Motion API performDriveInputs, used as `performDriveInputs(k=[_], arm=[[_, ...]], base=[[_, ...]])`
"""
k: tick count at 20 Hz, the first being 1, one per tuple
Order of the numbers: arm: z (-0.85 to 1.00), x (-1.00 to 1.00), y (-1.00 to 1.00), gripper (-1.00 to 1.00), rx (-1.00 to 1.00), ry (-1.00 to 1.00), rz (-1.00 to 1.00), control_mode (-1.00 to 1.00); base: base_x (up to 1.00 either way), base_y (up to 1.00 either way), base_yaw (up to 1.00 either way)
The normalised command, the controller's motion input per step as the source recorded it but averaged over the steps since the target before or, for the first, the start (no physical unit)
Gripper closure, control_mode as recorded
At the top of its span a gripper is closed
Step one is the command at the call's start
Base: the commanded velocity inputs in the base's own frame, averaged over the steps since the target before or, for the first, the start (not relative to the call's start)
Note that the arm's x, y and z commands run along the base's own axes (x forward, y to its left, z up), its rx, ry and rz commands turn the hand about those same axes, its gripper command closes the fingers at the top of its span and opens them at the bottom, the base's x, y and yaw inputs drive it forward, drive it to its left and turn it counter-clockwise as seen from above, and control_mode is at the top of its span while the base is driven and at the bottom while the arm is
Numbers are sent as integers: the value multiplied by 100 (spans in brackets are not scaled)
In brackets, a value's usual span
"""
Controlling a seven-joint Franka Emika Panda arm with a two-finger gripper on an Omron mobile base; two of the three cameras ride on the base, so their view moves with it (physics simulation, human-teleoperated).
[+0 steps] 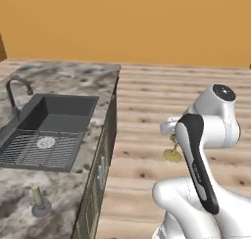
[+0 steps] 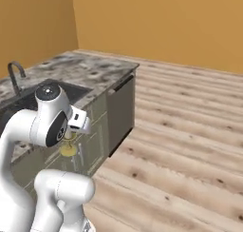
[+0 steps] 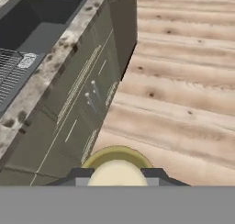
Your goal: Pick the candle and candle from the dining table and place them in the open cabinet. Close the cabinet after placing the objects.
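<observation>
The short cream candle on its brass-gold stemmed holder (image 3: pixel 117 169) sits clamped between the two dark finger tips of the claw (image 3: pixel 117 174), which is clenched on it, its round gold foot showing below the cream top in the hand view. From the base views the same candlestick (image 1: pixel 172 154) hangs under the white arm's wrist, off the bench and above the pale wooden plank floor (image 2: pixel 190 131), just beside the olive-grey drawer fronts (image 3: pixel 78 108) of the island. That island, the bench with the mottled grey-brown stone top (image 1: pixel 73 76), carries a dark sunken sink (image 1: pixel 54 120) with a wire rack (image 1: pixel 41 147) lying in it and a curved grey faucet (image 1: pixel 14 88) at its far left side. The greyish candle on a silver-grey holder (image 1: pixel 39 203) stands upright on the stone near the bench's front edge, well apart from the claw. A plain orange wall (image 1: pixel 127 22) closes the room behind.
</observation>
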Motion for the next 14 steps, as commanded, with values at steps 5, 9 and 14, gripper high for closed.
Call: performDriveInputs(k=[5,9,14], arm=[[0,0,0,100,0,0,0,100],[0,0,0,100,0,0,0,100],[0,0,0,100,0,0,0,100]], base=[[47,-26,-56],[50,-26,-56],[53,-9,-55]])
